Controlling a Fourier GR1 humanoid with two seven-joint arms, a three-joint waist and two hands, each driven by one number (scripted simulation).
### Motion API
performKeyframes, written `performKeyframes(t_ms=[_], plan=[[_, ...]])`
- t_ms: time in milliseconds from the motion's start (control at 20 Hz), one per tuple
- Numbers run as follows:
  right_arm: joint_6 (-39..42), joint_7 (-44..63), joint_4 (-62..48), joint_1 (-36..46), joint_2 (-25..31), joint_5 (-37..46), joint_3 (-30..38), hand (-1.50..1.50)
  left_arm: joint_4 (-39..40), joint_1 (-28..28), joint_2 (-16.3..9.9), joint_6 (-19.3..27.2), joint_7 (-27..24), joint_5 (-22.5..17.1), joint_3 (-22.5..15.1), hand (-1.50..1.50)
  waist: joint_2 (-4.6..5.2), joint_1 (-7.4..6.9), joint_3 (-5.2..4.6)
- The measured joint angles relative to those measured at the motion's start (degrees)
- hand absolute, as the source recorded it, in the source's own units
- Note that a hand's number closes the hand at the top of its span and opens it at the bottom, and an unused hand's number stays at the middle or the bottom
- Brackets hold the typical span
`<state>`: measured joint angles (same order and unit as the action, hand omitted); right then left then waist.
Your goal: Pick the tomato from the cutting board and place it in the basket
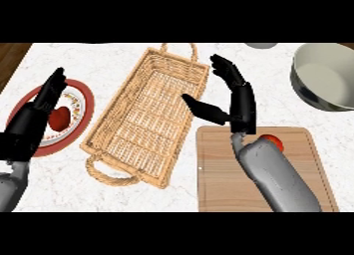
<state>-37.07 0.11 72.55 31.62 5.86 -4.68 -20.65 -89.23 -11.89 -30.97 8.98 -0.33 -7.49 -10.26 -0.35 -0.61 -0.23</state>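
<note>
A red tomato [274, 142] lies on the wooden cutting board [224, 174] at the lower right, mostly hidden behind my right forearm. My right hand [238, 102] is open above the board's far edge, fingers bent toward the basket, thumb reaching toward the wicker basket [146, 117]. The basket lies slanted in the middle of the counter with a handle at each end and nothing in it. My left hand [36, 112] is open over a red-rimmed plate [82, 112] at the left, fingers straight.
On the red-rimmed plate lies a red item [59, 118], partly hidden by my left hand. A large grey bowl [330, 74] stands at the far right. A small grey object [262, 45] shows at the back edge. Dark wood floor borders the counter's left side.
</note>
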Motion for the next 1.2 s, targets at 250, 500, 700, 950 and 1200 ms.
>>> performKeyframes(t_ms=[250,500,700,950,1200], plan=[[1.71,15.03,-5.99,6.29,11.73,10.18,-4.11,-1.50,0.37,0.44,-0.29,0.47,0.24,0.47,0.53,0.00,-0.73,1.11,-0.39],[18.24,28.50,-8.05,12.52,21.54,13.92,-10.88,-1.50,0.61,0.81,-0.04,0.50,0.13,0.66,0.40,0.00,-1.07,1.37,-0.55],[35.46,37.35,-6.55,18.06,26.07,10.59,-13.82,-1.50,1.25,0.97,0.28,0.45,-0.60,0.80,0.48,0.00,-0.88,1.36,-0.42],[53.21,48.64,-3.20,23.44,29.20,2.60,-13.18,-1.50,1.57,1.00,0.66,0.26,-1.28,1.12,0.76,0.00,-0.47,1.35,-0.09],[61.35,53.62,-0.47,23.71,32.84,-3.56,-10.10,-1.50,1.10,1.95,1.02,-0.75,-2.16,1.31,1.46,0.00,-0.13,1.10,0.09]])
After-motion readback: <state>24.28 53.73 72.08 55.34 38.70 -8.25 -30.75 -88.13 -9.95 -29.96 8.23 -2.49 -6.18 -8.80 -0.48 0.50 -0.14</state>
